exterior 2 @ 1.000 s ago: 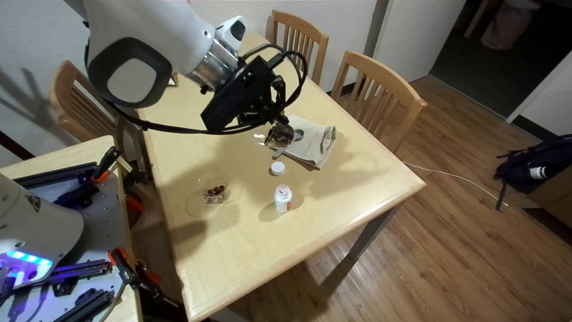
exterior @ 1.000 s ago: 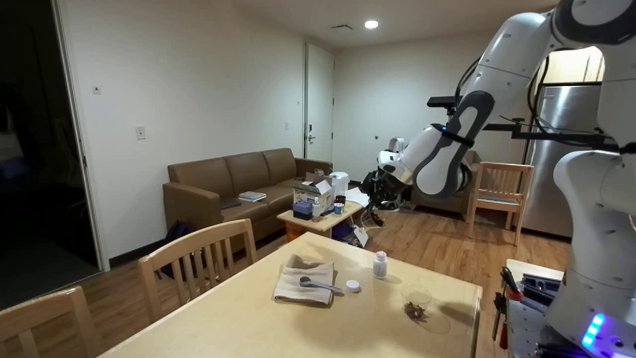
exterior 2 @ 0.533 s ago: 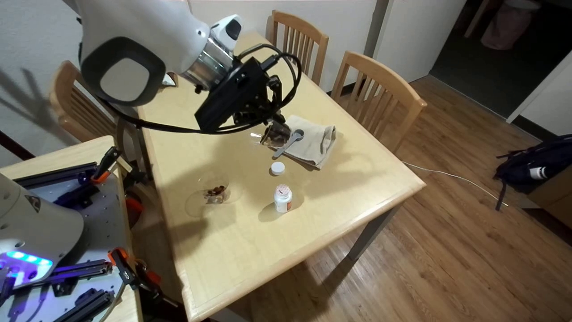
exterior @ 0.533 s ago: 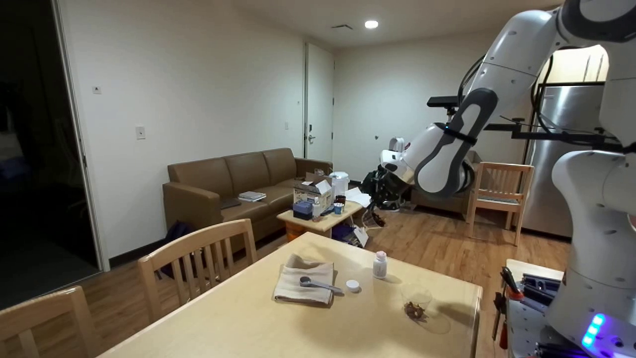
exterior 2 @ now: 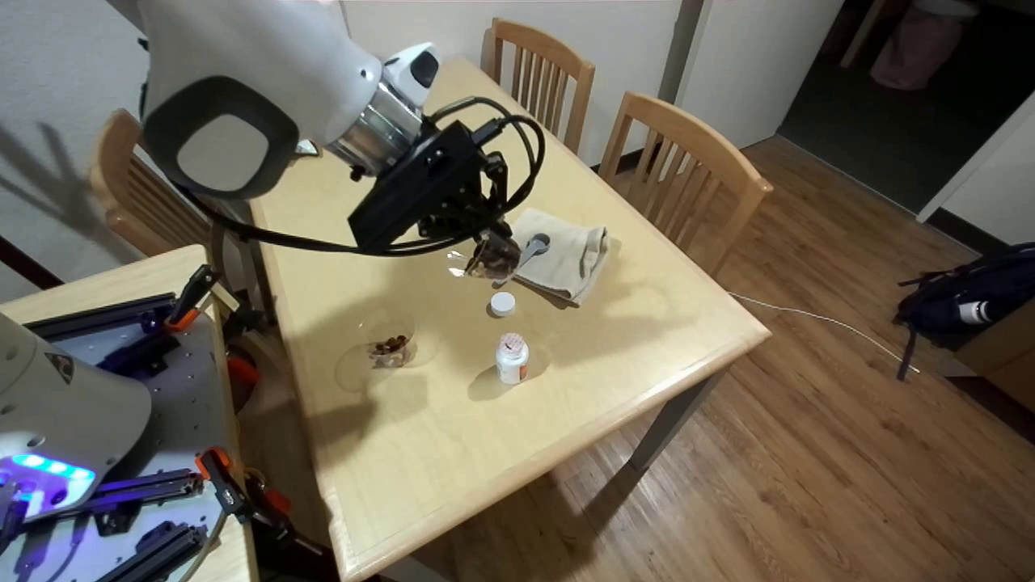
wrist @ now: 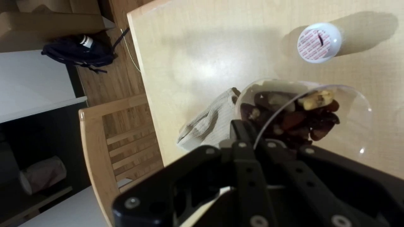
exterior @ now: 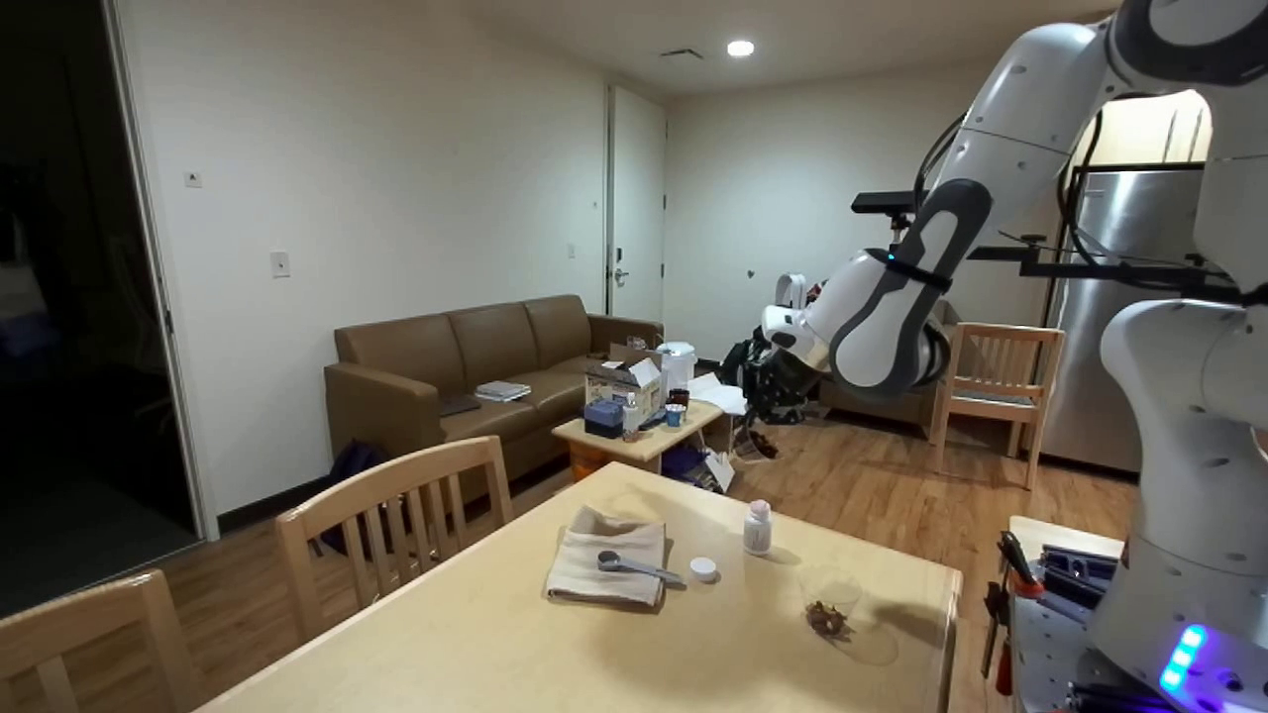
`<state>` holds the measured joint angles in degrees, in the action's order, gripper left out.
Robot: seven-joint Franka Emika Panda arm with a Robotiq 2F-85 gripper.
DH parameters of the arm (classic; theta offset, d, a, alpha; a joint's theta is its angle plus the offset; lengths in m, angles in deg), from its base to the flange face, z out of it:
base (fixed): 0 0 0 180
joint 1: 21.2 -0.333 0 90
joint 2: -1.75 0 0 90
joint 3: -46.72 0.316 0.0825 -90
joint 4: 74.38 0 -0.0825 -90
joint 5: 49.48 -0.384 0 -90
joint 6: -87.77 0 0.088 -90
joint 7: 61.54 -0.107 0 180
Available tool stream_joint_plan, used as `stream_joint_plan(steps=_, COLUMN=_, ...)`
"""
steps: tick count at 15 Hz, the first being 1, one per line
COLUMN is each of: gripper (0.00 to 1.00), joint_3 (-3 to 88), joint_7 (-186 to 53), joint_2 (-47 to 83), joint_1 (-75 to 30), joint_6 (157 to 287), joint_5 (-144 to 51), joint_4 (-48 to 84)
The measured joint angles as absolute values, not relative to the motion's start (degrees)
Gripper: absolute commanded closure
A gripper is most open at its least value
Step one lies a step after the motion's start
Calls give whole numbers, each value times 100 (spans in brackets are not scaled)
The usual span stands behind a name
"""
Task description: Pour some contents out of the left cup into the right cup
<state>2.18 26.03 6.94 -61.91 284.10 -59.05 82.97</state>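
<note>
My gripper (wrist: 247, 128) is shut on the wall of a clear cup, the left cup (wrist: 303, 116), which holds dark dried fruit and nuts. The left cup (exterior 2: 495, 259) hangs above the table, tilted, its clear mouth towards the robot's base side; it also shows in an exterior view (exterior: 759, 446). The gripper (exterior 2: 492, 234) hides part of its wall. The right cup (exterior 2: 391, 349), clear with brown pieces at its bottom, stands upright on the table near the robot; it also shows in an exterior view (exterior: 828, 616). It is out of the wrist view.
A white bottle (exterior 2: 512, 359) stands beyond the right cup, with a white lid (exterior 2: 502, 304) lying near it. A folded cloth (exterior 2: 566, 263) with a grey measuring spoon (exterior 2: 538, 244) lies behind the held cup. Wooden chairs (exterior 2: 687, 170) stand along the table's edge.
My gripper with the held cup has shifted slightly, towards the robot's base side and a little lower in the picture. The right cup, bottle, lid and cloth have not moved.
</note>
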Motion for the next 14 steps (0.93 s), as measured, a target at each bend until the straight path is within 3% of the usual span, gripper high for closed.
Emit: stream_joint_plan(steps=14, gripper=96, joint_3=379, joint_7=2646, joint_2=696, joint_1=-6211, joint_6=28396, joint_5=-5706, joint_4=8470)
